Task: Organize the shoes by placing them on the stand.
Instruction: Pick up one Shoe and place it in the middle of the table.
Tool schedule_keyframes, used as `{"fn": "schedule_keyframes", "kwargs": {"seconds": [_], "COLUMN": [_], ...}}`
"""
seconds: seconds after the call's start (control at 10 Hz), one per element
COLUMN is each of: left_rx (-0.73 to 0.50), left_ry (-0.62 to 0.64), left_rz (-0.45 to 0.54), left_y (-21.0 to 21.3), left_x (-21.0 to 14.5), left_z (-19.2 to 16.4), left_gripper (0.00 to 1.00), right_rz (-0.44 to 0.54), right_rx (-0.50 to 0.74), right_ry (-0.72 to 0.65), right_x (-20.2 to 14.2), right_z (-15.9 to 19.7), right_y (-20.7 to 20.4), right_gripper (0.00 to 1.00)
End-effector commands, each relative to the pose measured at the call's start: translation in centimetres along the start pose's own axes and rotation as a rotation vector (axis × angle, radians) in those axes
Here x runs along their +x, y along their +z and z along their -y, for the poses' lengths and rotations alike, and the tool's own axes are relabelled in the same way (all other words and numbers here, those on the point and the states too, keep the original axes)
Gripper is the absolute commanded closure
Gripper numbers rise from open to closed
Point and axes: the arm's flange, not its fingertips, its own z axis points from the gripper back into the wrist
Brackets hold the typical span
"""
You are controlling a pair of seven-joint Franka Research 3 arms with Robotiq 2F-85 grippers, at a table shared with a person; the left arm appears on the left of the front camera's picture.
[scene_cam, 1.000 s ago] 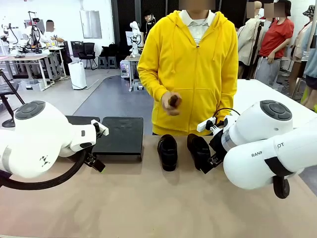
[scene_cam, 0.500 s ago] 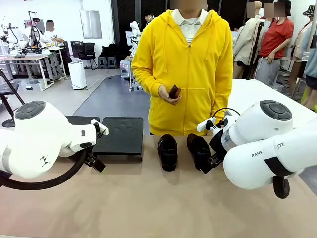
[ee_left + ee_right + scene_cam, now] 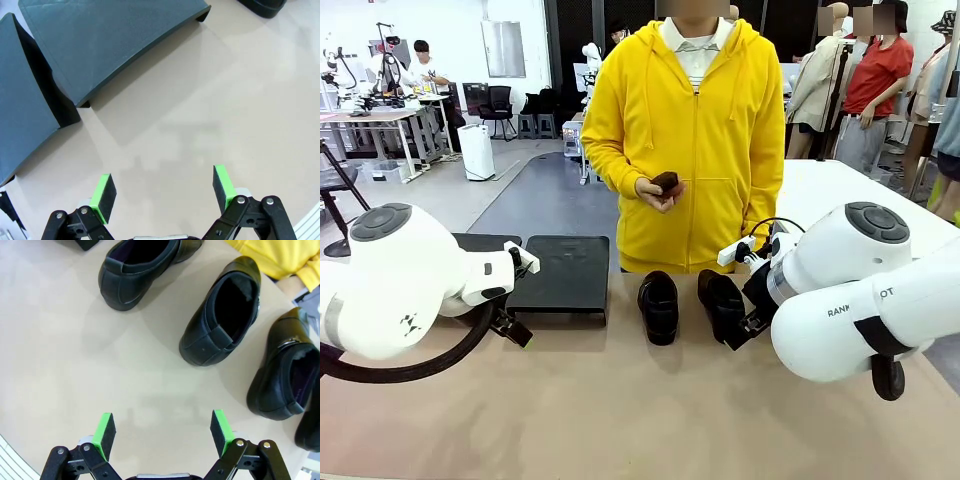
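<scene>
Left tool point(image 3: 163, 189): fingers spread apart with nothing between them, hanging above open counter point(image 3: 215, 100) just in front of the stand
Right tool point(image 3: 162, 432): fingers spread apart, gripping nothing, over an open patch of counter just short of the row of shoes
Shoes point(image 3: 222, 315): four glossy black slip-ons, all upright on their soles on the counter, none on the stand; the right wrist view has them in a loose row, each apart from the next, with the fourth shoe point(image 3: 309, 432) cut by the picture's edge
Shoes from the front: two stand side by side near the counter's far edge, in front of the person, with a small gap between them; the right arm point(image 3: 860, 300) covers the counter to their right
Stand point(image 3: 560, 272): low black platform on the counter, to the left of the shoes and apart from them; a second like panel point(image 3: 22, 110) lies just beside it, farther to the robot's left
Person point(image 3: 690, 130): in a yellow zip hoodie, standing at the far side behind the shoes
Hand point(image 3: 655, 192): raised at waist height, holding a small dark object point(image 3: 666, 181); I cannot tell what it is
Left arm point(image 3: 395, 280): comes in low over the counter's left part, its wrist just in front of the stand
</scene>
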Motion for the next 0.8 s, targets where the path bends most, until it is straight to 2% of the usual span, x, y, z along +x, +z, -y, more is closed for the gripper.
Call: {"fn": "schedule_keyframes", "kwargs": {"seconds": [0.0, 0.1, 0.2, 0.3, 0.4, 0.5, 0.7], "left_rx": [0.0, 0.0, -0.063, -0.175, -0.227, -0.268, -0.284], "left_ry": [0.002, 0.0, 0.046, 0.104, 0.209, 0.2, 0.219], "left_rz": [0.0, 0.0, -0.041, -0.178, -0.237, -0.175, -0.052], "left_y": [0.0, 0.0, 2.8, 7.3, 11.9, 17.2, 25.1], "left_x": [0.0, 0.0, 0.3, 0.9, 1.4, 1.4, -1.8], "left_z": [-0.1, 0.0, -0.4, -0.9, -1.1, -2.1, -3.2], "left_gripper": [0.0, 0.0, 0.0, 0.0, 0.0, 0.0, 0.0], "right_rz": [0.0, 0.0, -0.063, -0.089, -0.091, -0.095, -0.045], "right_rx": [0.0, 0.0, 0.013, 0.03, 0.078, 0.065, 0.066], "right_ry": [-0.001, 0.0, -0.011, -0.056, -0.103, -0.187, -0.22], "right_x": [0.0, 0.0, 0.1, 0.0, -0.2, -0.7, -3.7], "right_z": [0.0, 0.0, 0.1, 0.1, 0.4, 0.5, -0.2], "right_y": [0.0, 0.0, 1.7, 5.0, 9.0, 13.4, 21.2], "right_gripper": [0.0, 0.0, 0.0, 0.0, 0.0, 0.0, 0.0]}}
